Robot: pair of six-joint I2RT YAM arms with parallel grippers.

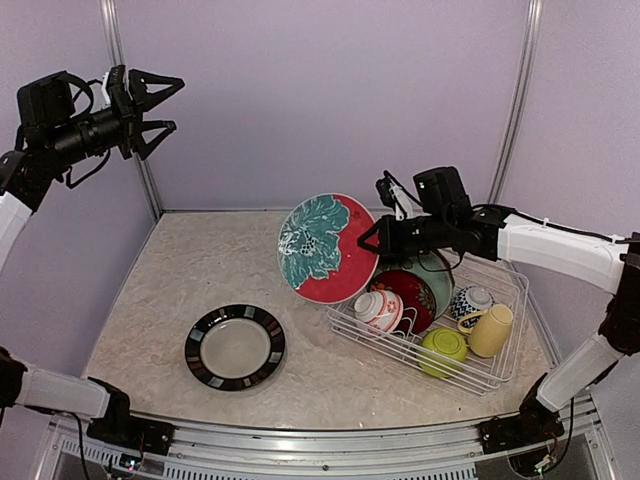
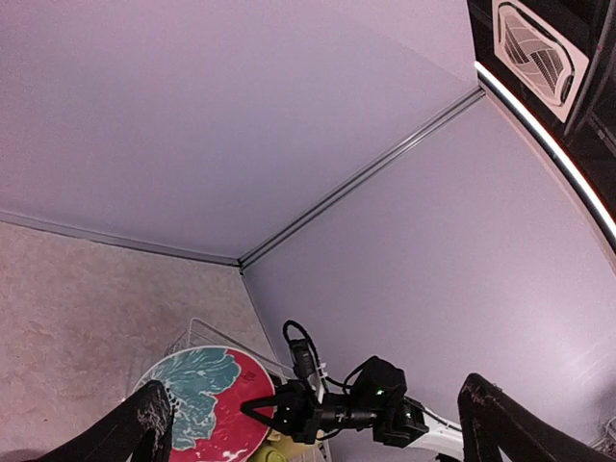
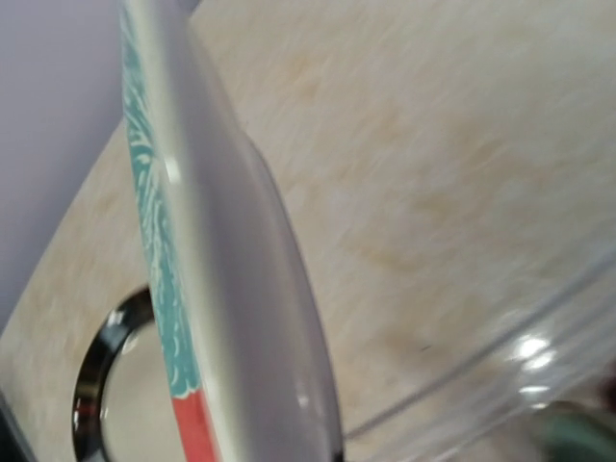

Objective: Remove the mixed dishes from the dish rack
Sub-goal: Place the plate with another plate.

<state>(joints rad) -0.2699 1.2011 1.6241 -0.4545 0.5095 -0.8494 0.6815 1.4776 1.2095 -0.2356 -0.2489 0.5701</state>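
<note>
The right pincer (image 1: pixel 372 236) is clamped on the right rim of the red-and-teal floral plate (image 1: pixel 325 248) and holds it up on edge in the air, its face tilted and its body out to the pincer's left, above the desk (image 1: pixel 190 270). Just below the pincer and to its right sits the dish rack (image 1: pixel 503 345). In it, a red floral plate (image 1: pixel 408 290) and a pale teal plate (image 1: pixel 440 272) lean directly under the pincer. A red-white bowl (image 1: pixel 378 308), a blue-white bowl (image 1: pixel 470 302), a lime green bowl (image 1: pixel 443 346) and a pale yellow mug (image 1: pixel 491 330) lie on the rack's near side. The black-rimmed plate (image 1: pixel 235 347) lies flat on the desk, well to the pincer's left and nearer the arm bases. The left pincer (image 1: pixel 177 104) hangs high on the far left, jaws spread wide, nothing between them.
</note>
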